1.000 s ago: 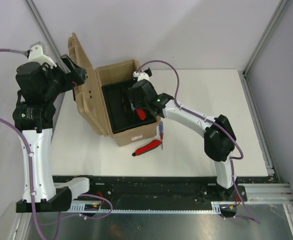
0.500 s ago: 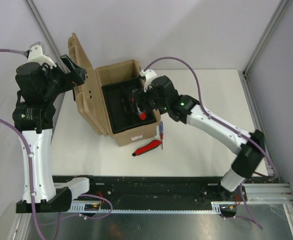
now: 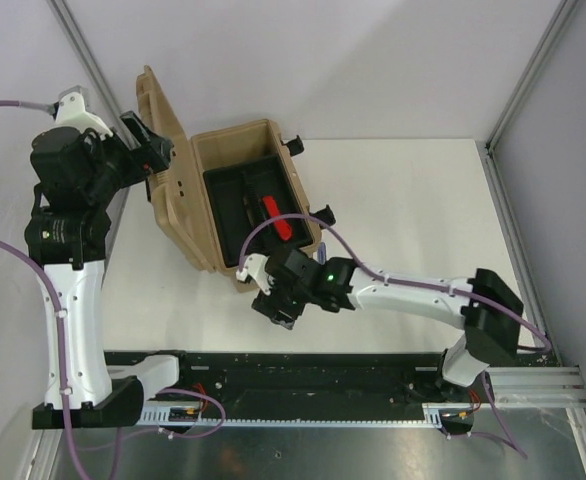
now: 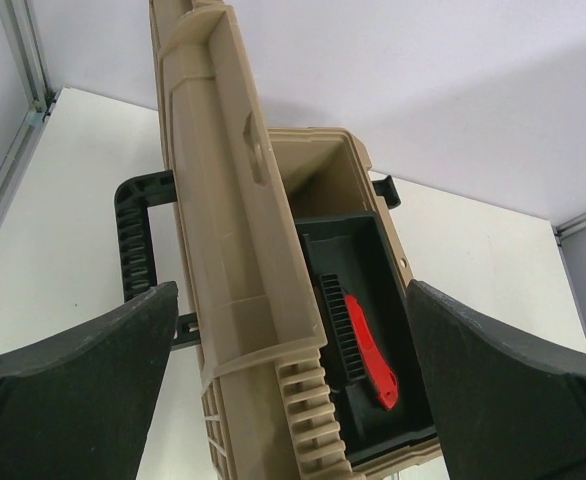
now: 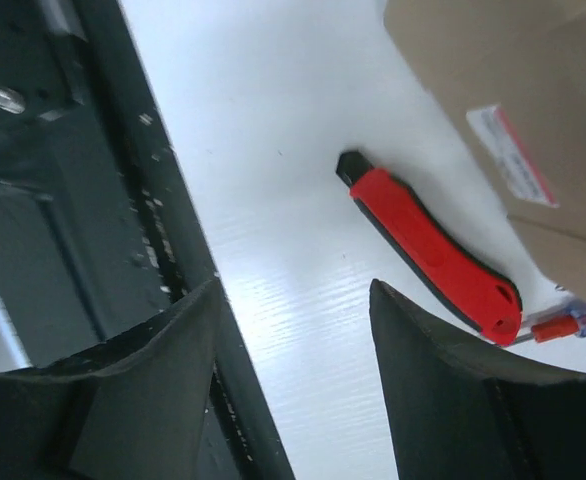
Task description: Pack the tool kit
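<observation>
- Plainly, the box (image 3: pixel 235 148) stands open toward the table's (image 3: pixel 403 200) far left. Its lid (image 4: pixel 228 230) is upright on edge, so the tray (image 3: pixel 235 215) can be reached from above.
- The left claw (image 4: pixel 291 300) is spread wide with the lid between its fingers, and gaps show on both sides. I judge it is there to stop the lid falling shut, not to clamp it.
- One red tool (image 3: pixel 273 217) already lies in the tray, along its right side.
- The right claw (image 5: pixel 293 290) hangs low over the table just in front of the box, fingers parted and holding nothing.
- Its wrist view shows the red-and-black knife (image 5: pixel 428 250) lying flat just beyond the fingertips, beside the box wall. A small screwdriver (image 5: pixel 563 325) lies at the knife's far end.
- The claw is not yet lined up on the knife, which is probably the next item to pack. It would need to move forward and straddle the handle before closing.
</observation>
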`<state>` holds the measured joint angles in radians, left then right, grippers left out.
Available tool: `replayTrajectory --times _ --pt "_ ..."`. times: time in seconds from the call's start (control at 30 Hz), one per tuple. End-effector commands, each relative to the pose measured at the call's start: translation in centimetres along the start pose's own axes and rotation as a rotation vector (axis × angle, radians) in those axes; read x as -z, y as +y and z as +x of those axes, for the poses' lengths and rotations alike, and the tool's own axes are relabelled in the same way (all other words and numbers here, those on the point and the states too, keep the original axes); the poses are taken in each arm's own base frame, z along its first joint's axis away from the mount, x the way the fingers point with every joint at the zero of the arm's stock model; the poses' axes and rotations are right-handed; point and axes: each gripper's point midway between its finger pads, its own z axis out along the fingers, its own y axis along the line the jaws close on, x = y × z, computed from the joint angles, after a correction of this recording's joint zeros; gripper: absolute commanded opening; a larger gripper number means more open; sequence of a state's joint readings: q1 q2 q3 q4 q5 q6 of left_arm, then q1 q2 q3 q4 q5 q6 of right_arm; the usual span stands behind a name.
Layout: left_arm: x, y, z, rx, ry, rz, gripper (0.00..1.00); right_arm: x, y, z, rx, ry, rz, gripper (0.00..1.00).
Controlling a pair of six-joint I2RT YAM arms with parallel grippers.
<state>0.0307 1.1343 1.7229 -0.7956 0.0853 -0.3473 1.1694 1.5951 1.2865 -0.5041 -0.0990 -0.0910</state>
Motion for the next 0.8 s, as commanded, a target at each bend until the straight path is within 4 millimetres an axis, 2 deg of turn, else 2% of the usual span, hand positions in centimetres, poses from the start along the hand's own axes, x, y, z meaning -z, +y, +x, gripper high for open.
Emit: replayTrajectory --times 0.0,0.2,0.33,0.77 --pt "1.2 -0.4 -0.8 -0.022 -0.043 0.018 1.0 -3.2 -2.6 3.0 0.055 0.083 0.147 0.62" --pt "1.5 -0.4 -0.7 -0.023 -0.045 0.019 0.99 -7.3 -4.8 4.9 0.142 0.131 0.23 0.59" --pt "1.7 -0.3 -0.7 -0.026 -0.049 0.014 0.99 -9.0 -6.0 6.2 0.204 0.17 0.263 0.59" --pt "1.8 -0.3 -0.9 -0.027 -0.054 0.012 1.0 -9.9 -7.6 7.4 0.195 0.167 0.28 0.61"
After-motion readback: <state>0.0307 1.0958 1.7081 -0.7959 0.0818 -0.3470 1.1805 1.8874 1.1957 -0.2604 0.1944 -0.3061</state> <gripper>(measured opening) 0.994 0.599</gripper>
